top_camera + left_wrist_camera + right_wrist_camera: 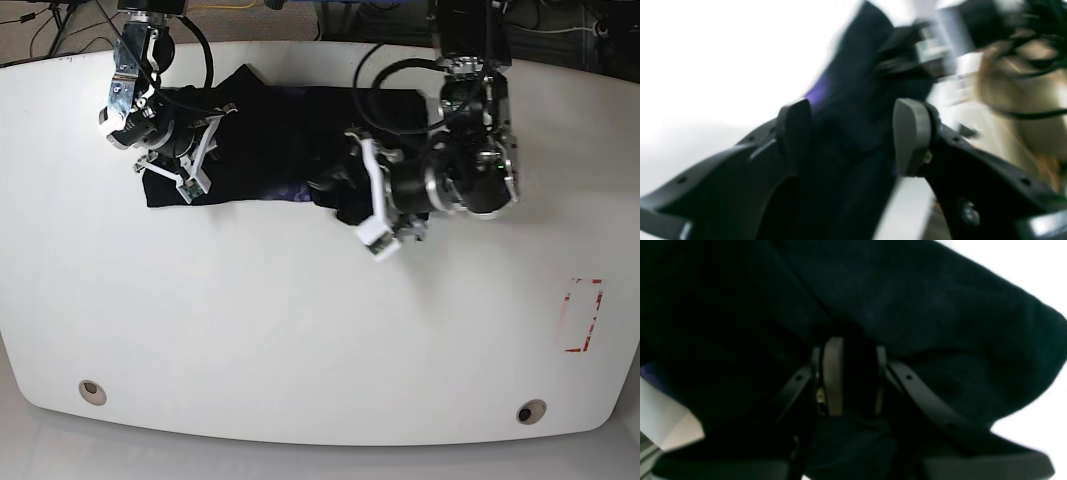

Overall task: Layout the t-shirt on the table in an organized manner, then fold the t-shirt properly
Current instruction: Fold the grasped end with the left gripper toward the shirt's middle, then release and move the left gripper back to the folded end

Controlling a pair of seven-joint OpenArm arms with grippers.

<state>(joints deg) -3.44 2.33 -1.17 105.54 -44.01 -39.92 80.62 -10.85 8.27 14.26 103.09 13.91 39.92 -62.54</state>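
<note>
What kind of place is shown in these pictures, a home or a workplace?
Probably a robotics lab or test workspace, not a home. A large white table carries two robot arms working on a black t-shirt, a red-and-white tape rectangle marks the tabletop, and loose cables lie behind it.

No lettering, label, brand or number can be read in any view. The black cloth t-shirt (pixel 270 140) shows only a blurred purple patch, with no legible print. The red-and-white tape rectangle (pixel 583 316) on the glossy white desk (pixel 300 330) carries no writing.
</note>
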